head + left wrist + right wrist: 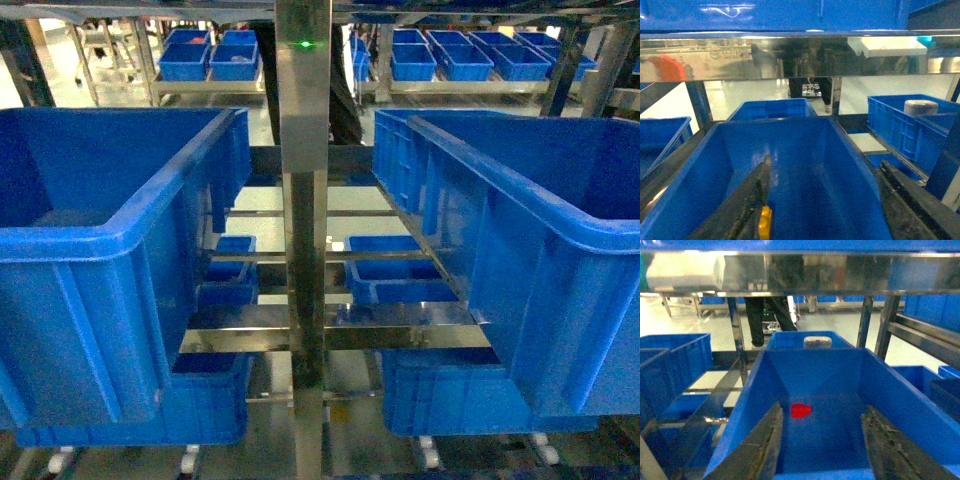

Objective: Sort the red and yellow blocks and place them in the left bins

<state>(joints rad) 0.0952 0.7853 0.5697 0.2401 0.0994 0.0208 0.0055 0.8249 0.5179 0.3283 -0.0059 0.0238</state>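
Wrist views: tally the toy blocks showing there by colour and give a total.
Red block: 1, lying on the floor of the blue bin ahead of the open right gripper.
Yellow block: 1, partly hidden beside a finger of the left gripper.
Total: 2

Both the left gripper [822, 200] and right gripper [822, 445] have long, tapering, dark fingers with scuffed, grimy-looking surfaces.

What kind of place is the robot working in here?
Probably a warehouse or a sorting workshop: blue plastic bins sit on a steel rack, more blue crates fill the shelves behind, and the floor is smooth and pale.
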